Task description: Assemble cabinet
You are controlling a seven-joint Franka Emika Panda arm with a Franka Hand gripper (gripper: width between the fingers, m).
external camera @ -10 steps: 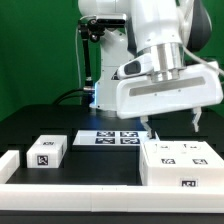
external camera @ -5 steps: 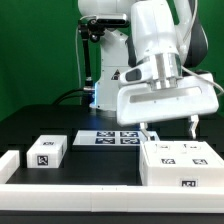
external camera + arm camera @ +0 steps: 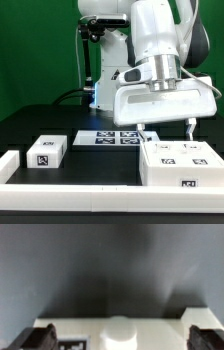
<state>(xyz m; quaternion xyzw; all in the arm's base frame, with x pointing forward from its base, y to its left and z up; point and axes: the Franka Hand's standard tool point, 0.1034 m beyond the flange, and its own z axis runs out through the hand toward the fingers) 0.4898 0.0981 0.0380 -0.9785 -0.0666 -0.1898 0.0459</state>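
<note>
The cabinet [image 3: 180, 163] is a large white box with black-and-white tags on its top and front, at the exterior view's lower right. My gripper [image 3: 168, 127] hangs just behind its back edge, jaws spread wide and empty, with one dark finger [image 3: 145, 128] behind its left part and the other behind its right part. In the wrist view the cabinet's white top [image 3: 120, 331] with a rounded bump and a tag lies between the two dark fingertips [image 3: 40, 339], and the gripper [image 3: 125, 340] holds nothing.
A small white block with two tags [image 3: 47, 152] lies at the exterior view's left. The marker board [image 3: 108, 139] lies flat behind the middle. A white part [image 3: 8, 166] sits at the far left, and a white ledge [image 3: 80, 192] runs along the front.
The hand has shifted slightly toward the exterior view's left and levelled out, its fingers a little lower behind the cabinet. Nothing else has moved.
</note>
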